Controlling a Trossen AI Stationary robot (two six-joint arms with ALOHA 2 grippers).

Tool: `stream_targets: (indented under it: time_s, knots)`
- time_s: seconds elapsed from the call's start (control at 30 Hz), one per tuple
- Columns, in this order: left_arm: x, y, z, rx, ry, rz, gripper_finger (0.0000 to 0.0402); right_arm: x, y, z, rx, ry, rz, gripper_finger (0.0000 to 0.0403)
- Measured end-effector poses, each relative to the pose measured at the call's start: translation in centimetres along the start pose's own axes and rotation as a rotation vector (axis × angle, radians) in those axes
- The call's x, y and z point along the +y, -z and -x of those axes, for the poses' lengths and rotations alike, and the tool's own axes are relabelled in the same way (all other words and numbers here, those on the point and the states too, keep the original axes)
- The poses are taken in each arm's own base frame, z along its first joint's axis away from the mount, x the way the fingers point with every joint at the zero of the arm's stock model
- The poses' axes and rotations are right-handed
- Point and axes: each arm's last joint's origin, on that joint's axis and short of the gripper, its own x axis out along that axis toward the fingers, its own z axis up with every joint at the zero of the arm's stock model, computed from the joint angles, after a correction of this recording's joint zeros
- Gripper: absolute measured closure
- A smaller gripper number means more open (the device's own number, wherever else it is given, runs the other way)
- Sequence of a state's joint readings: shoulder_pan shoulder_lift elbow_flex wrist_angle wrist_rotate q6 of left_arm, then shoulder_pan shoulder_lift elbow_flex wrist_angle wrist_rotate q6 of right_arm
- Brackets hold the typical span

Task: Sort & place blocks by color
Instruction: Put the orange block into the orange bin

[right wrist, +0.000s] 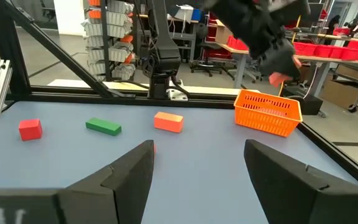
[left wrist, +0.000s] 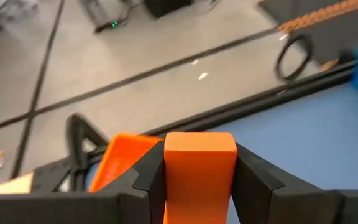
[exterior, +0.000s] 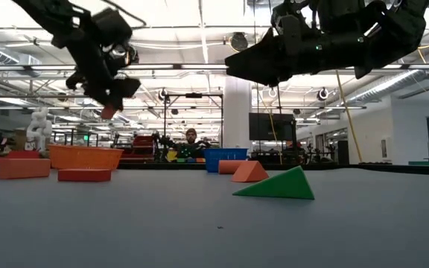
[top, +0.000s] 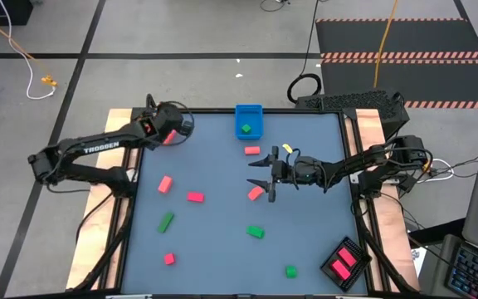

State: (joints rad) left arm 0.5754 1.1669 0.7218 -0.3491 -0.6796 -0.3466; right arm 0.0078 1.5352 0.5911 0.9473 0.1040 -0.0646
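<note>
At the table's far left corner, your left gripper grips a small pink-orange plastic block above the orange mesh tray. Your right gripper hangs mid-table, fingers spread and empty, beside another small pink block.

Matte grey-blue table top. Small blue plastic tray holding one green cube. Black rectangular tray holding red-pink bars. Loose pink bar, green bar, red cube. Orange-pink block between dark fingers.
</note>
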Motion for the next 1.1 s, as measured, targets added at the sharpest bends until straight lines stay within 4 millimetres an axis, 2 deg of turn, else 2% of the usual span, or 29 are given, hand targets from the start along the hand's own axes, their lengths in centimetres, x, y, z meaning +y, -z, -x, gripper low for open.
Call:
stream_targets:
  time_s: [0.37, 0.5, 0.67, 0.87, 0.97, 1.1]
  knots:
    - [3.2, 1.3, -4.9, 0.211, -0.215, -0.035, 0.0269, 0.0, -0.1, 0.0, -0.013, 0.0, -0.031, 0.0161]
    - [3.6, 1.6, -5.7, 0.264, -0.19, -0.039, 0.0231, 0.0, -0.1, 0.0, -0.013, 0.0, -0.031, 0.0161]
    - [3.6, 1.6, -5.7, 0.269, -0.175, -0.04, 0.0177, 0.0, -0.1, 0.0, -0.013, 0.0, -0.03, 0.0161]
    - [3.6, 1.6, -5.7, 0.27, -0.17, -0.038, 0.0144, 0.0, -0.1, 0.0, -0.012, 0.0, -0.028, 0.0161]
    - [3.2, 1.3, -5.2, 0.26, -0.07, -0.033, 0.0136, 0.0, -0.1, 0.0, -0.009, 0.0, -0.028, 0.0161]
    - [1.7, 0.4, -3.3, 0.174, 0.115, -0.082, 0.014, 0.0, 0.0, 0.0, -0.001, 0.0, -0.024, 0.0161]
